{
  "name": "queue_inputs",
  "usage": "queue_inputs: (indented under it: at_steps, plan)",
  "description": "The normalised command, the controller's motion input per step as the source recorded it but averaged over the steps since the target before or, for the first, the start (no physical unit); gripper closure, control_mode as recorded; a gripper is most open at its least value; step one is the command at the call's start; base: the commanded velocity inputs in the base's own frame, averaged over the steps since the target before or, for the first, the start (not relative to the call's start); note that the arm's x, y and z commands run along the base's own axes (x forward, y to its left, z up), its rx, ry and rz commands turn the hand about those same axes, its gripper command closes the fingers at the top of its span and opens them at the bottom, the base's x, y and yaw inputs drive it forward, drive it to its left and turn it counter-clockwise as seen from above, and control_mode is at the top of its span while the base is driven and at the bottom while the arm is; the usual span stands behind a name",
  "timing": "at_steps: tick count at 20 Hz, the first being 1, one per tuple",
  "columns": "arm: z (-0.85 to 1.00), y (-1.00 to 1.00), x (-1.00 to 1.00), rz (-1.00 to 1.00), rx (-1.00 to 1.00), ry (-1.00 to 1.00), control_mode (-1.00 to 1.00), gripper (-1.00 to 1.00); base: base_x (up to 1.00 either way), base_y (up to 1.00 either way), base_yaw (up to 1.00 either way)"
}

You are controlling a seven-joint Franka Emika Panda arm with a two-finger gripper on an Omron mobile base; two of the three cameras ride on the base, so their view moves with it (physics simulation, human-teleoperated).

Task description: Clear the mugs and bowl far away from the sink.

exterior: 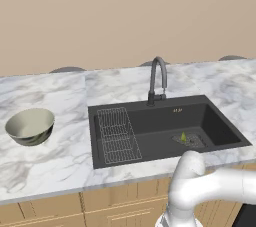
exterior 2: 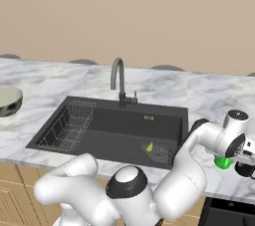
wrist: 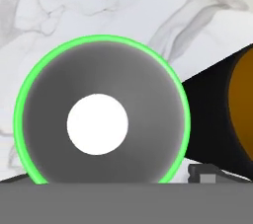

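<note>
A green mug (wrist: 101,124) with a grey inside stands on the marble counter right under my hand, seen from straight above. My gripper (wrist: 112,176) is open, its fingertips (wrist: 203,172) spread to either side of the mug, with a gap left on the right side. Close to the green mug on the right is a black mug (wrist: 237,114) with an orange inside. From the right base view the green mug (exterior 2: 222,163) sits right of the sink (exterior 2: 119,130), below my gripper (exterior 2: 231,156). The cream-green bowl (exterior: 30,126) rests on the counter left of the sink (exterior: 165,128).
The gooseneck faucet (exterior: 157,78) rises behind the basin, and a wire rack (exterior: 118,135) lies in its left part. A small yellow-green object (exterior: 183,136) sits by the drain. The counter's front edge (exterior 2: 234,196) runs close to both mugs.
</note>
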Motion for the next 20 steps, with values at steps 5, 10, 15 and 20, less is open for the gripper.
queue_inputs:
  at_steps: [5,10,15,20]
  plan:
    - [-0.24,0.23,-0.1,0.0,0.0,-0.07,-1.0,-1.0,0.0,0.0,0.0]
    - [-0.17,0.7,0.0,0.0,-0.04,-0.04,-1.0,-1.0,0.0,0.0,0.0]
    - [-0.1,0.41,0.0,0.0,-0.05,-0.02,-1.0,-1.0,0.0,0.0,0.0]
    - [-0.25,-0.03,0.02,0.0,-0.01,-0.01,-1.0,-1.0,0.0,0.0,0.0]
